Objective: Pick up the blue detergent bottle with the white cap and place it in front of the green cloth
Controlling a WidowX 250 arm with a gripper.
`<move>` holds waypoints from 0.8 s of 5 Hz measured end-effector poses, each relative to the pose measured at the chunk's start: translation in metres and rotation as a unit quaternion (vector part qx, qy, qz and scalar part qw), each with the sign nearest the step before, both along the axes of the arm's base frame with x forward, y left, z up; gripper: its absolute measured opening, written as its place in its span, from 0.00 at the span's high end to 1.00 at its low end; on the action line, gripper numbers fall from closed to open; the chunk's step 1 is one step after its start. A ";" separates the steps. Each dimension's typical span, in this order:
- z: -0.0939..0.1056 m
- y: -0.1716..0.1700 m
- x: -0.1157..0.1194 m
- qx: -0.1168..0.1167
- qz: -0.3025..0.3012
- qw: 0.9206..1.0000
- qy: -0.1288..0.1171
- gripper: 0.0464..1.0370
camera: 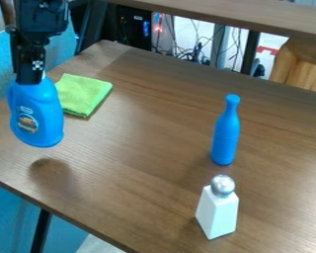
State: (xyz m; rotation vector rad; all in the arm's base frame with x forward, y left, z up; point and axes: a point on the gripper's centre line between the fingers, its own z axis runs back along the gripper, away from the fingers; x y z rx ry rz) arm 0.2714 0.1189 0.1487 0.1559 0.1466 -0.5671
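At the upper left, the black gripper (30, 76) hangs down and is shut on the top of a blue jug-shaped bottle (45, 118) with a label on its front. The bottle is held upright above the table (140, 148), with its shadow on the wood below it. Just behind and to the right of the bottle lies a folded green cloth (88, 91). A slim blue bottle (225, 136) stands upright right of the middle. In front of it stands a white shaker (217, 212) with a silver round top.
The table's left front edge (55, 212) runs diagonally down to the bottom. Behind the table are a raised wooden shelf edge (220, 19), tangled cables (193, 53) and a wooden box (302, 64) at the right.
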 end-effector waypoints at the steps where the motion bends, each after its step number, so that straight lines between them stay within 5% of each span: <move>1: -0.007 0.002 0.002 -0.011 -0.034 0.999 -0.020 0.54; 2: -0.020 0.017 -0.005 -0.059 -0.046 0.996 -0.052 0.54; 4: -0.029 0.016 -0.002 -0.086 -0.058 0.992 -0.071 0.54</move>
